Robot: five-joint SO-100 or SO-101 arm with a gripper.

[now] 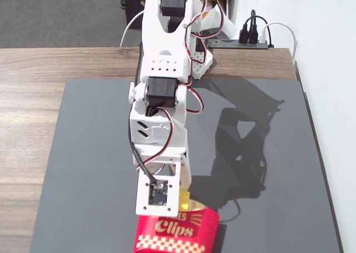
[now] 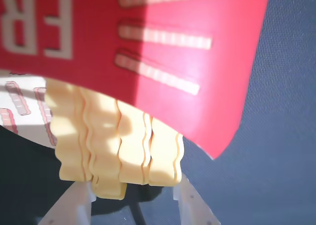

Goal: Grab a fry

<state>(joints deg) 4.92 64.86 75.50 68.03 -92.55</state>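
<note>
A red "Fries Clips" carton lies on the black mat at the bottom edge of the fixed view, its mouth facing the arm. Just a bit of yellow fry shows there, under the wrist. In the wrist view the carton fills the top, and several pale yellow wavy-edged fries stick out of its mouth side by side. My gripper is open; its two white fingers straddle the fries' free ends. One fry end reaches a little lower than the others, between the jaws.
The black mat covers most of a wooden table. The arm's base and a black power strip with cables sit at the far edge. A white wall runs along the right. The arm's shadow falls on the mat to its right.
</note>
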